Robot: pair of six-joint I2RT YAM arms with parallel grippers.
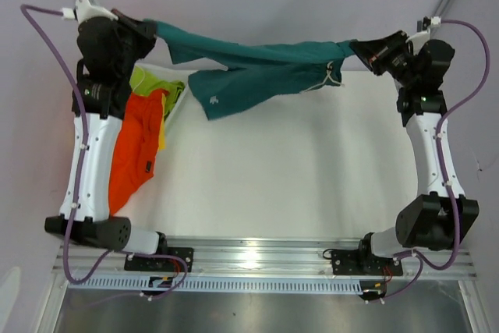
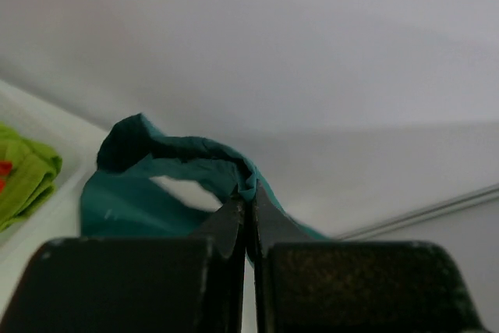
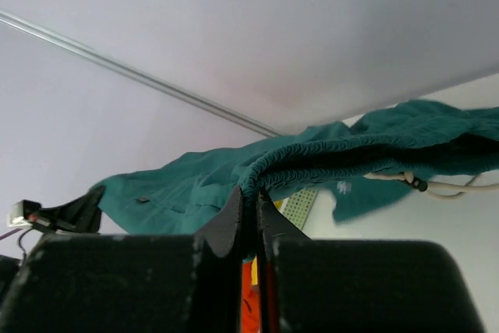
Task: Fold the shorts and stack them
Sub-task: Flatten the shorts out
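L gripper [image 2: 248, 196] jaws pinched tight on teal shorts [image 1: 257, 64] edge; R gripper [image 3: 251, 200] clamps the other end. Shorts hang stretched btwn arms above table [image 1: 296, 177], far side, prob. to flatten before laying down. Orange shorts [image 1: 132, 154] lie at left.

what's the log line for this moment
left gripper: shut on teal shorts | right gripper: same | teal shorts: stretched between them, one leg hanging | orange shorts: crumpled at left
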